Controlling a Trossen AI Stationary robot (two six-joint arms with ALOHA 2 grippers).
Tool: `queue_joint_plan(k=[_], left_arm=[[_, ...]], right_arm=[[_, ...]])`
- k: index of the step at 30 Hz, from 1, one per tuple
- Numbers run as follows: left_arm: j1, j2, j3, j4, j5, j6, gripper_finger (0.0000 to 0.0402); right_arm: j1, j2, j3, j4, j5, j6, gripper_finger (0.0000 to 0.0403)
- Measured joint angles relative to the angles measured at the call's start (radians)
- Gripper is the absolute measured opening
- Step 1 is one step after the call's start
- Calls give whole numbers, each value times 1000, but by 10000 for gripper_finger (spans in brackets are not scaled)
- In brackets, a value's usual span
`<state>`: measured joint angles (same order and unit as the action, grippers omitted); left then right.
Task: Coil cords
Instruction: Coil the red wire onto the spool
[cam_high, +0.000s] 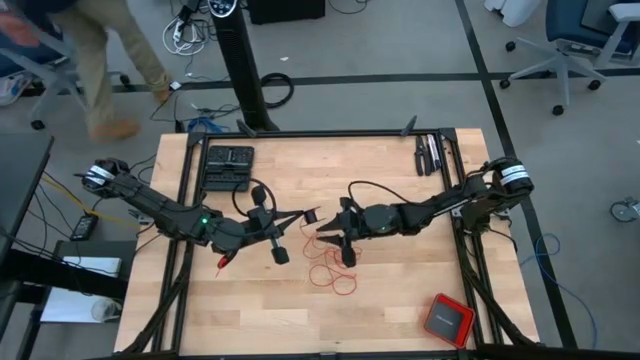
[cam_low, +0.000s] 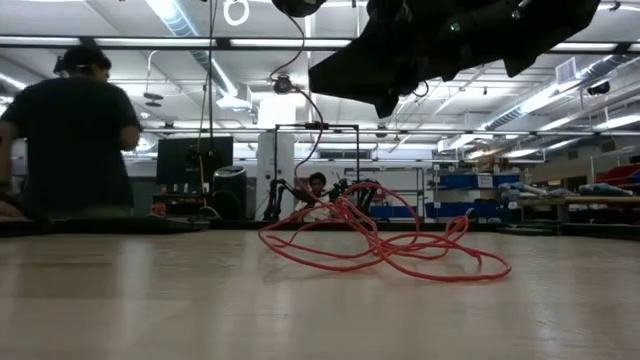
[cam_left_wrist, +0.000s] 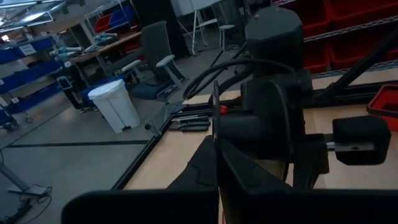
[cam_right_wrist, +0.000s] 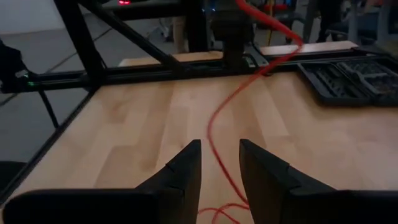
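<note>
The thin red cord (cam_high: 331, 272) lies in loose loops (cam_low: 385, 240) on the wooden table near its middle. One strand (cam_low: 316, 125) rises from the pile to my left gripper (cam_high: 307, 216), which is shut above the table. A loose red end (cam_high: 223, 262) hangs beside the left arm. My right gripper (cam_high: 323, 230) faces the left one, just right of it and over the loops. It is open, with one finger on either side of the rising strand (cam_right_wrist: 214, 140); I cannot tell whether they touch it. My left gripper holds a small black spool above the table, and a strand (cam_right_wrist: 258, 14) climbs to it from the pile. The exact place between the fingers is hidden by the gripper itself. The strand hangs in a slack curve, and the rest of the cord lies on the table.
A black tool case (cam_high: 229, 166) sits at the far left of the table and dark tools (cam_high: 430, 152) at the far right. A red square box (cam_high: 447, 319) lies near the front right corner. A person (cam_low: 70, 130) stands beyond the table's far left.
</note>
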<state>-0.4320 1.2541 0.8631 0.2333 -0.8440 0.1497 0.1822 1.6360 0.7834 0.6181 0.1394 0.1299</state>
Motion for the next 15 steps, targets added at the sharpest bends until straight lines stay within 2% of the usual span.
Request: queue_joint_plan(k=[6,11,15], left_arm=[[0,0,0,13,0,-3,0],[0,0,0,36,0,-3,0],[0,0,0,51,-1,-3,0]], right_arm=[[0,0,0,-10,-2,-41,107],[6,0,0,-30,68,-95,107],[8,0,0,-38,67,-108,107]])
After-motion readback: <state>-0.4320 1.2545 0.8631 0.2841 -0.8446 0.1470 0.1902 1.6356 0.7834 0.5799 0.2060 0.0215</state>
